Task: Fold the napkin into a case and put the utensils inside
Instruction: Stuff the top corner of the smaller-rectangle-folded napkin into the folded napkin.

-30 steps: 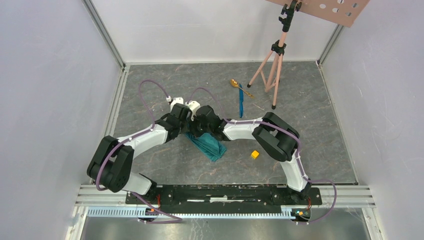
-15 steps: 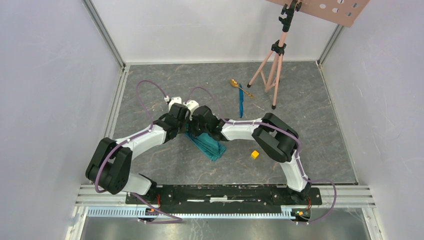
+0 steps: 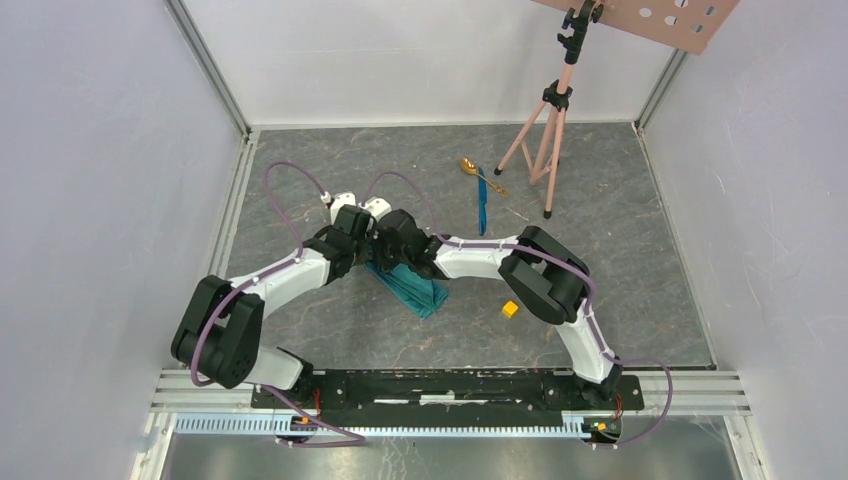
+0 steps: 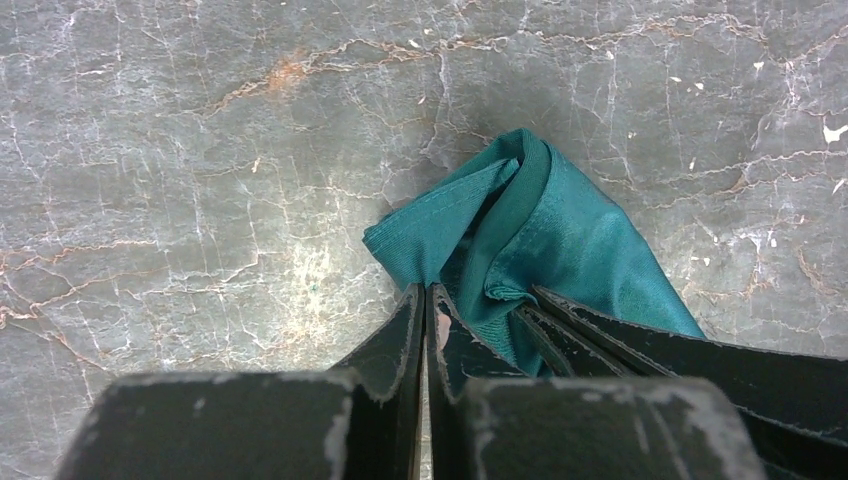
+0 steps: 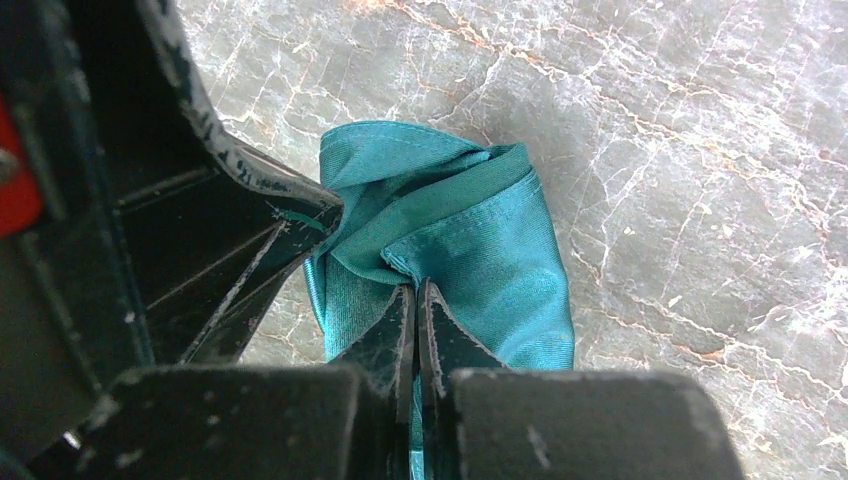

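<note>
Shift: teal-green cloth napkin (image 3: 416,291) is sliding slightly left across the grey marbled table (image 3: 350,330).
Napkin: lying mid-table, far end bunching up.
Left gripper (image 4: 425,296): clenching one cloth edge.
Right gripper (image 5: 415,292): pinching the neighbouring fold.
Utensils: gold metal spoon (image 3: 468,167), blue plastic knife (image 3: 481,207) lying beyond.

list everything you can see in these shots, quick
teal-green soft cloth napkin: 1, teal-green, mid-table, bunched between both grippers
small shiny gold metal spoon: 1, gold, far side, by the knife's far end
slim bright-blue plastic knife: 1, blue, far side, right of the grippers
small yellow cube: 1, yellow, right of the napkin
pink tripod stand: 1, pink, black joints, far right
grey marbled table: 1, grey, under everything
left gripper: 1, black, shut on the napkin
right gripper: 1, black, shut on the napkin
</note>
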Robot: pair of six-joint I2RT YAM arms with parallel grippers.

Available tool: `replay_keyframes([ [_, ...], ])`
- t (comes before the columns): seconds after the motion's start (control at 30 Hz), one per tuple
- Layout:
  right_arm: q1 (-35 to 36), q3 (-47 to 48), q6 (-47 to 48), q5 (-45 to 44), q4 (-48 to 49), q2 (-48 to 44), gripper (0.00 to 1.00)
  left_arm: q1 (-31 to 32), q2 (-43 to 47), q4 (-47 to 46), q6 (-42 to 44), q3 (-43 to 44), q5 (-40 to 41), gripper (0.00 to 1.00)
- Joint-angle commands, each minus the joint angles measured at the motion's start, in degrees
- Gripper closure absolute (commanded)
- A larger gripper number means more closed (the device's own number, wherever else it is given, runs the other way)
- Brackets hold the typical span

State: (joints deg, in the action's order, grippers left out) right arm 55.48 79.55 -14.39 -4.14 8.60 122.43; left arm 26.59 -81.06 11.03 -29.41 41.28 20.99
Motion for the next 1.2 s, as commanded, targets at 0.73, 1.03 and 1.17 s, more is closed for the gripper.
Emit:
replay_keyframes([
  [0.73,-6.48,-9.63,-7.51,21.99,21.42,2.95,0.88,1.04,3.97,-4.27,-0.79,-2.78,-3.54,0.94],
  [1.03,-6.1,-4.73,-15.22,26.53,25.93,8.56,0.92,0.46,1.97,-5.65,-3.51,-3.88,-5.73,0.93],
  [1.17,-6.56,-7.92,-13.85,26.12,25.22,7.24,0.85,-0.27,2.68,-5.49,-4.08,-3.87,-6.62,0.88],
])
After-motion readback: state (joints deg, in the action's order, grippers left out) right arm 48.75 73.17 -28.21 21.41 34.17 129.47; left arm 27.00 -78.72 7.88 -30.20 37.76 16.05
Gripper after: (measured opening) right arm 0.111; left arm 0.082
